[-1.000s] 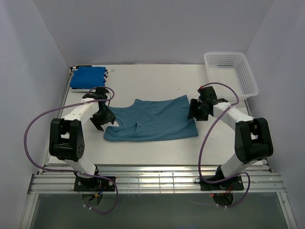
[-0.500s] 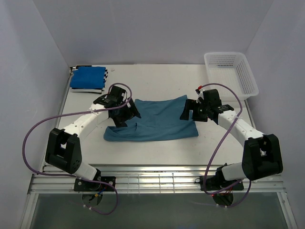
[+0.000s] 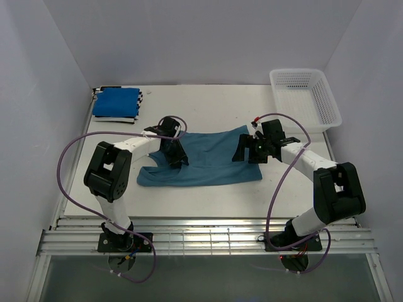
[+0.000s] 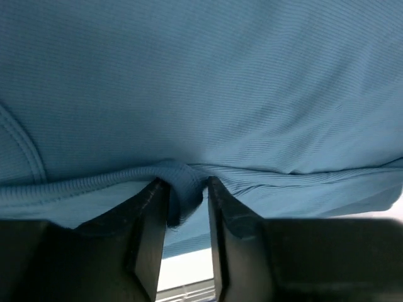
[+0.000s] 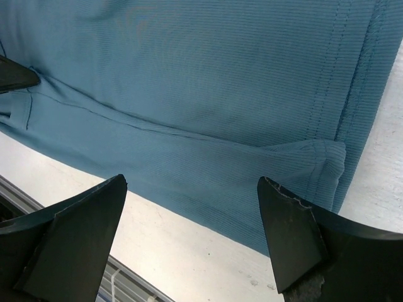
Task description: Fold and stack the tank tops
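Note:
The teal-blue tank top (image 3: 211, 160) lies flat mid-table with its near part folded over. My left gripper (image 3: 173, 157) sits on its left part, and in the left wrist view the left gripper (image 4: 187, 195) is shut on a bunched ribbed edge of the teal cloth (image 4: 220, 82). My right gripper (image 3: 243, 153) hovers open over the top's right edge; in the right wrist view the right gripper (image 5: 192, 181) has wide jaws holding nothing, above the hem (image 5: 327, 157). The royal blue tank top (image 3: 115, 100) lies folded at the back left on the striped one (image 3: 117, 118).
A white mesh basket (image 3: 329, 104) stands at the back right corner. Bare white table (image 3: 201, 195) runs in front of the teal top to the slatted near edge. Purple cables loop off both arms.
The left gripper moved right from the top's left edge onto the cloth and closed on a fold. The right gripper opened and shifted slightly left over the right edge.

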Robot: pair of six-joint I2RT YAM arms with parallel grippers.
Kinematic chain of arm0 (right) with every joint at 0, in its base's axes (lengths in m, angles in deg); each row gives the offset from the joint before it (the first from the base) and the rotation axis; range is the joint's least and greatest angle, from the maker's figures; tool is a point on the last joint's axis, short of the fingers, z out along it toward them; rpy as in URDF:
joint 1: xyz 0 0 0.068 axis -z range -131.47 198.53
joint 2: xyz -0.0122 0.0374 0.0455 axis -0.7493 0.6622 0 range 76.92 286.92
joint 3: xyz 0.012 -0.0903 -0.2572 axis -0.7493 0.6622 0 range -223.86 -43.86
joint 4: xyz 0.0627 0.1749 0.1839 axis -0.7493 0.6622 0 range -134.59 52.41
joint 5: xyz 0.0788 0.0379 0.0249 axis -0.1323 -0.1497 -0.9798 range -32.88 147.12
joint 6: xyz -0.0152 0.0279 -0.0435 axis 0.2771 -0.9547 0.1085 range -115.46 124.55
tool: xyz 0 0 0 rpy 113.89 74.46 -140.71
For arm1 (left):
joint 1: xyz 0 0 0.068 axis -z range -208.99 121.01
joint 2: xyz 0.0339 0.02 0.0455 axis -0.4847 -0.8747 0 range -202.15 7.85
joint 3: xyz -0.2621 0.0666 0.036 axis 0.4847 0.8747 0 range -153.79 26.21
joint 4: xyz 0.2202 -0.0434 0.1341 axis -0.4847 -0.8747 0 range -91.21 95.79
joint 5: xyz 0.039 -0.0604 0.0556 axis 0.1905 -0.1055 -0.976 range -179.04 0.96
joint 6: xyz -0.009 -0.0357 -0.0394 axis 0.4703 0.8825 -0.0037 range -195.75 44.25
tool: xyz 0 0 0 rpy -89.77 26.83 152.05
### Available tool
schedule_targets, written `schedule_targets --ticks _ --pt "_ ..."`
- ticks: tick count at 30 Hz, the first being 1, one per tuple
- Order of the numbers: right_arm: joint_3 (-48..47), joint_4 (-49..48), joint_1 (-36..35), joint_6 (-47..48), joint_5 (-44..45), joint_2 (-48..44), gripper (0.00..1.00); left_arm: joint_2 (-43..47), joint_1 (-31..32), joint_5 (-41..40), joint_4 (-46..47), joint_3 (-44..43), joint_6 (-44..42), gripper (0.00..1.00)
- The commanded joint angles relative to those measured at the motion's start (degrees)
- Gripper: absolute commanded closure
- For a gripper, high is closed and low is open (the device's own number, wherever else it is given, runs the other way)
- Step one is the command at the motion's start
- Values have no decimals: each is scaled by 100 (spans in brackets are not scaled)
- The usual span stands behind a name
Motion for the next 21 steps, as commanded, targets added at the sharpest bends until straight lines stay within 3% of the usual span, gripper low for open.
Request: schedule_targets --ticks 1,2,3,12,21 --pt "-67 -156 -6 46 -42 101 10 8 19 102 200 -282 -70 61" --pt "-76 -147 -15 46 -42 119 10 7 19 120 192 -300 -70 73" --pt "-76 -147 -6 46 -25 145 10 25 19 112 200 -300 -61 76" --pt "-138 -129 -15 37 283 356 10 201 -51 -424 -142 -239 53 100" --pt "-296 -129 -6 20 643 831 10 148 -271 -724 -195 -106 186 100"
